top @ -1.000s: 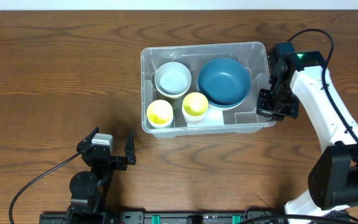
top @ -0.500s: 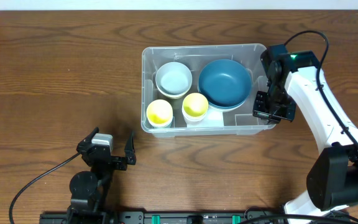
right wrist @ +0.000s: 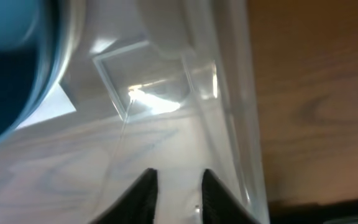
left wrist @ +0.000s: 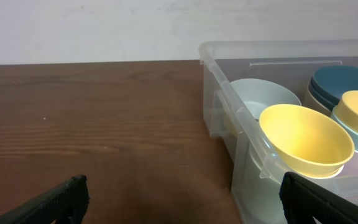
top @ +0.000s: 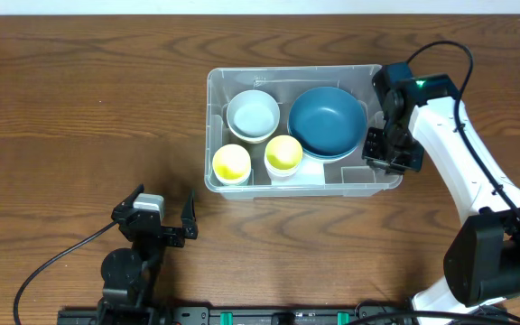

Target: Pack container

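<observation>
If the right arm is releasing the container (top: 289,71), the right gripper (top: 388,149) should rise straight up before swinging off, lest it drag the wall. Its jaws stand slightly parted, pinching nothing I can see, just inside the right wall near the front corner. The container sits on the table (top: 61,108), well apart from the left gripper (top: 162,202), whose jaws are spread wide.

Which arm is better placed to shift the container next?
Right, probably. The right tool is already at the right end wall of the container. The left tool stands open, well clear of it, near the table's front edge.
</observation>
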`<move>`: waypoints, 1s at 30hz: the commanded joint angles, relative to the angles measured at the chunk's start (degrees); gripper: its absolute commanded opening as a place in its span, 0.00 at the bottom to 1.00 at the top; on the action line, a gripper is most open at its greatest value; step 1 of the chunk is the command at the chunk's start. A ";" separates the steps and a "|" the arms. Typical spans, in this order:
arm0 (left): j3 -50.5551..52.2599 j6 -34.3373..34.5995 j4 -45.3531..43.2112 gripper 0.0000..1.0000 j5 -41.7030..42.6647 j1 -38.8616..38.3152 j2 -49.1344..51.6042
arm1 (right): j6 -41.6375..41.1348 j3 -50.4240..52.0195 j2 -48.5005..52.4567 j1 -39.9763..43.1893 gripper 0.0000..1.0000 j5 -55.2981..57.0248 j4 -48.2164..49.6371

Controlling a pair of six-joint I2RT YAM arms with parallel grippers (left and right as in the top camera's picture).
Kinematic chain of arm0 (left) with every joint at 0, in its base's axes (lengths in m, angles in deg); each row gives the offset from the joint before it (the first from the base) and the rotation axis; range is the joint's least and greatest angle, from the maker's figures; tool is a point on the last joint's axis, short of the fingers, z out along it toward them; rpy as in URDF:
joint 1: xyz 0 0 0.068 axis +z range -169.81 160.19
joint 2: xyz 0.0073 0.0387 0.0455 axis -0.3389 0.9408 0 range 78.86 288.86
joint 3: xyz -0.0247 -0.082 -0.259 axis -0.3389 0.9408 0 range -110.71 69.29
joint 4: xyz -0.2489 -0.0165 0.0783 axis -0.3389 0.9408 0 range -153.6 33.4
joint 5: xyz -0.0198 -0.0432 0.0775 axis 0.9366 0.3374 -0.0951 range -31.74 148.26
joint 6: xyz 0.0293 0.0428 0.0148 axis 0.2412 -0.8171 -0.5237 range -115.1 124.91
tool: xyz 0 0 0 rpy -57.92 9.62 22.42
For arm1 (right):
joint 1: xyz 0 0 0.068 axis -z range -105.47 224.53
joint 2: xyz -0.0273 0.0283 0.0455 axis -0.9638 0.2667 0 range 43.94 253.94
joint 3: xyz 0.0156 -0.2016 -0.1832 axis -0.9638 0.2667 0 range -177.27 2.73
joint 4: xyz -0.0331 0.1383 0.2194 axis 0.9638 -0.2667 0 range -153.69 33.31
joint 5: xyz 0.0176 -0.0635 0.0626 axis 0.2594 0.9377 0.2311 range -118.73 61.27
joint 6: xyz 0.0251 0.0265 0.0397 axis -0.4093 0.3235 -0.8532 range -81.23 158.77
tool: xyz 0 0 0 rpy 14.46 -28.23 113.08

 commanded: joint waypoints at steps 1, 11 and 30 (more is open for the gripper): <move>0.81 -0.11 2.21 0.98 1.25 0.28 -0.35 | 5.49 -5.38 -0.44 0.39 0.37 0.83 0.55; 0.81 -0.11 2.21 0.98 1.25 0.28 -0.35 | 12.52 -27.32 -0.66 0.61 0.64 0.83 -13.09; 0.81 -0.11 2.21 0.98 1.25 0.28 -0.35 | 12.04 -35.65 -8.66 0.59 0.99 -7.80 -20.85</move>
